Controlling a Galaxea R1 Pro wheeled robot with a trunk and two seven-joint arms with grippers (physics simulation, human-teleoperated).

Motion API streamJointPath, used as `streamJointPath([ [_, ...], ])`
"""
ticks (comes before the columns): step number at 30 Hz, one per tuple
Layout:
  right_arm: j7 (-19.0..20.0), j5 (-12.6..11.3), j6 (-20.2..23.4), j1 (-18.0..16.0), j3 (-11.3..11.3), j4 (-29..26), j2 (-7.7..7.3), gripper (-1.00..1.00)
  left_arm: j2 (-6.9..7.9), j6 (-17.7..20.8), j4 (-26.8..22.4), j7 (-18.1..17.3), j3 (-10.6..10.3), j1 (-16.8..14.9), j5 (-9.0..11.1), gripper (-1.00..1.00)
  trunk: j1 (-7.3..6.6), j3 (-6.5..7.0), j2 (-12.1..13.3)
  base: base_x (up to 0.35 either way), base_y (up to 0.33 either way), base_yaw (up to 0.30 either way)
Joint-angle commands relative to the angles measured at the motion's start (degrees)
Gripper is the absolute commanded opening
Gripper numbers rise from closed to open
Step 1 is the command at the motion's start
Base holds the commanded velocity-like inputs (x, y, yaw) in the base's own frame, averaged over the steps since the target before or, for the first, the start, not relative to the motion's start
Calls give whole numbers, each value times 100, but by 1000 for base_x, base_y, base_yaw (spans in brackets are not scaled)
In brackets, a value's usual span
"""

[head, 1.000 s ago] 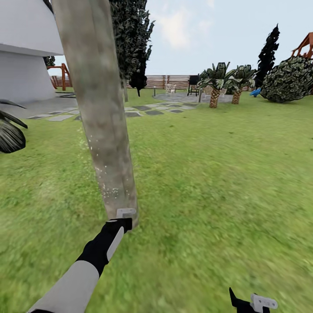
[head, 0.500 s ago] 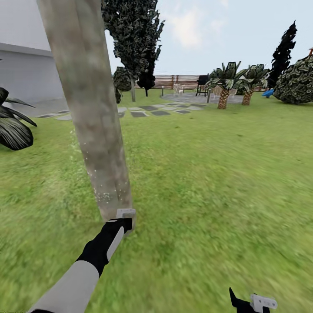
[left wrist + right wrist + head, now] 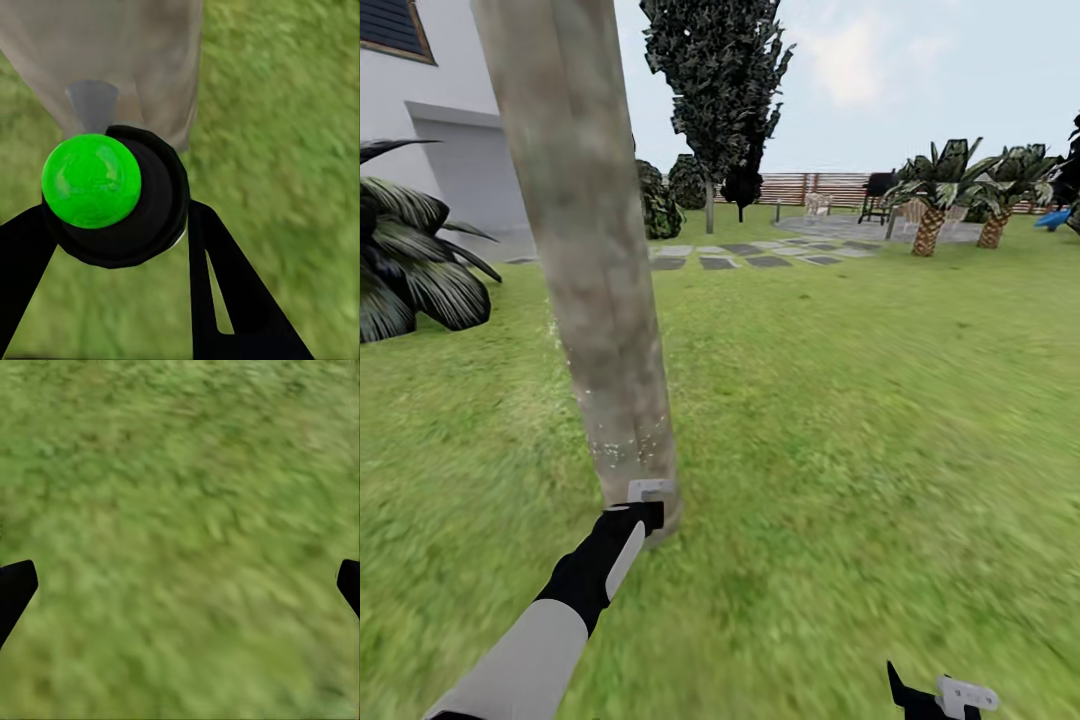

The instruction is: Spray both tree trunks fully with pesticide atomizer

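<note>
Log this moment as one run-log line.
left gripper: shut on atomizer | aim: tree trunk base | whitish specks on bark | right gripper: open over grass

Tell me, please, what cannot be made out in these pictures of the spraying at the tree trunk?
- Tree trunk: its top and foliage are cut off by the head view's upper edge.
- Pesticide atomizer: in the left wrist view its body sits behind its own round black end and green ball; the left hand grips it.
- Right hand: just the fingertips show at that view's edges, over blurred grass.
- Pesticide: specks too fine to judge coverage.
</note>
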Motion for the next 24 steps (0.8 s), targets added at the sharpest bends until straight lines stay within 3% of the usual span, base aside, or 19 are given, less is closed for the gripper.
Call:
streamJointPath([
  [1, 0, 0, 0, 0, 2, 0, 0, 100, 2, 0, 0, 0, 2, 0, -2, -100, 0, 0, 0, 84, -269, 276],
  [14, 0, 0, 0, 0, 1, 1, 0, 100, 17, 0, 1, 0, 6, 0, -6, -100, 0, 0, 0, 42, -262, 276],
  [19, 0, 0, 0, 0, -1, 0, 0, 100, 17, -3, 0, 0, 6, 13, -4, -100, 0, 0, 0, 0, -26, 271],
  [22, 0, 0, 0, -2, -1, 0, 0, 100, 4, -202, -8, 14, -7, -3, -9, -100, 0, 0, 0, 0, -1, 53],
  [24, 0, 0, 0, 0, -4, 0, 0, 100, -47, -202, -74, 237, -25, -67, 4, -100, 0, 0, 0, 0, 0, 6],
])
